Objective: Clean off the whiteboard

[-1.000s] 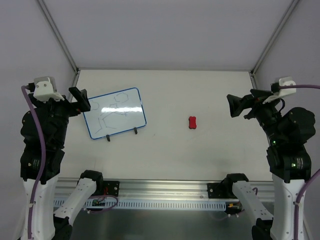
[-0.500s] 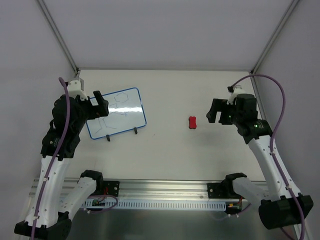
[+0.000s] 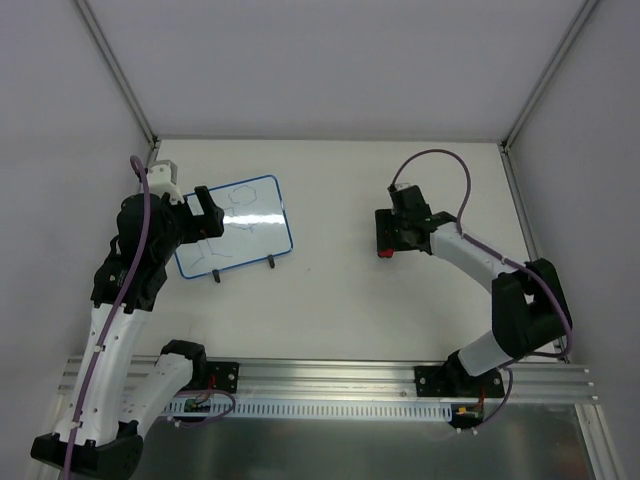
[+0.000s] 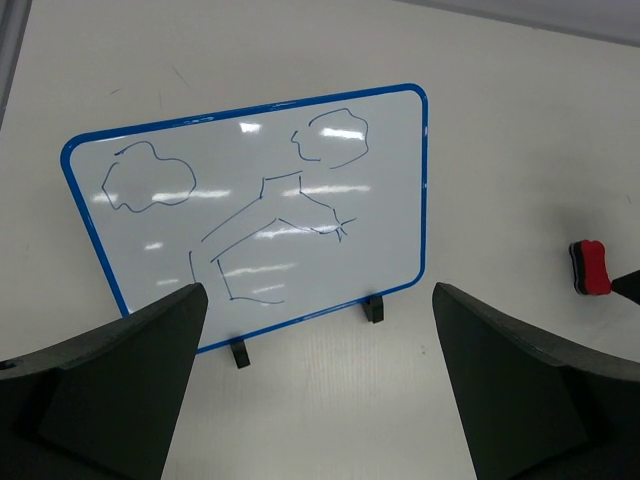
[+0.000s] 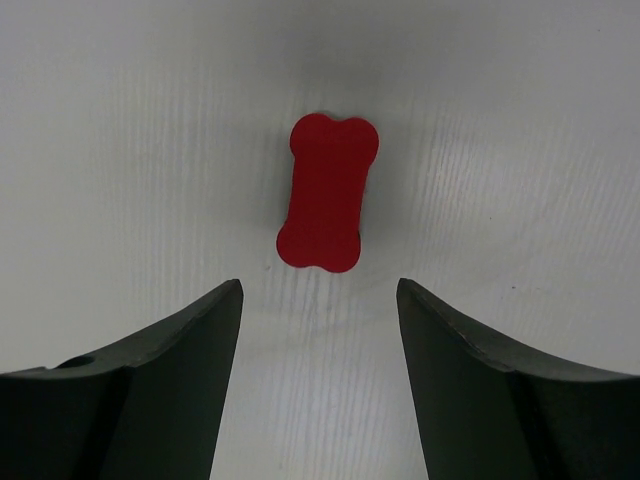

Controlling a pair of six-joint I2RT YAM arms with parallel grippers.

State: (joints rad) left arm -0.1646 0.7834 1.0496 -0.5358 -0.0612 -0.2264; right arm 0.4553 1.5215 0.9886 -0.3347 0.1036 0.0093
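We find bright, even overhead light. Ahead of the left claw, white glare patches streak the whiteboard. Ahead of the right claw, the eraser casts a soft shadow on the counter.

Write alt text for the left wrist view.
A small blue-rimmed whiteboard bearing thin dark line drawings stands on two black feet on the white table, framed between the left gripper's open dark fingers. A red eraser lies at the right edge.
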